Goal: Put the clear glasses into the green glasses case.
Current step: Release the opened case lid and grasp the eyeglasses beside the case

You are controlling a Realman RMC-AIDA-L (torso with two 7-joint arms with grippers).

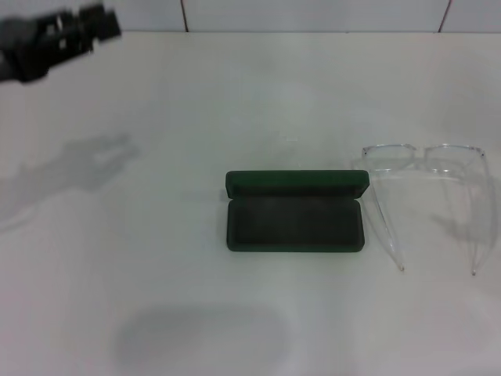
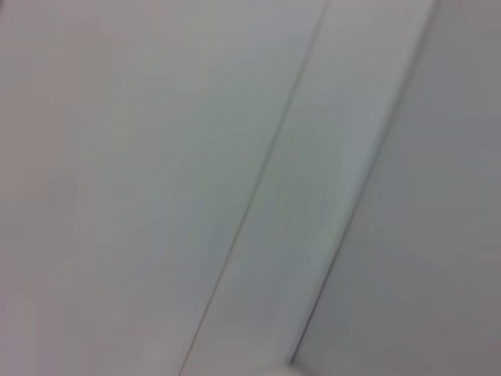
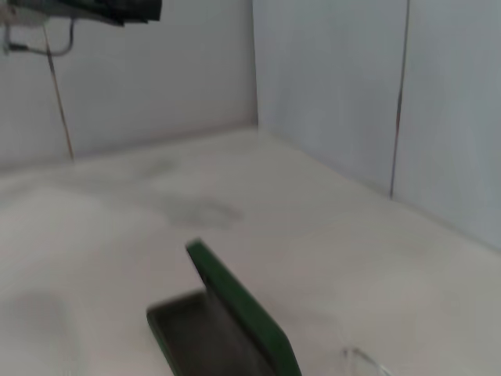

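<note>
The green glasses case (image 1: pixel 296 223) lies open at the middle of the table, its lid (image 1: pixel 297 184) standing up at the far side and the dark lining bare. In the right wrist view the green glasses case (image 3: pixel 235 313) shows from its end. The clear glasses (image 1: pixel 427 160) sit just right of the case, arms unfolded and pointing toward me; a small part of the clear glasses (image 3: pixel 360 360) shows in the right wrist view. My left gripper (image 1: pixel 98 23) hangs high over the far left corner, far from both. My right gripper is out of view.
The white table (image 1: pixel 156 258) ends at a tiled wall (image 1: pixel 313 14) at the back. The left arm (image 3: pixel 102 9) also shows far off in the right wrist view. The left wrist view holds only plain wall panels (image 2: pixel 156 157).
</note>
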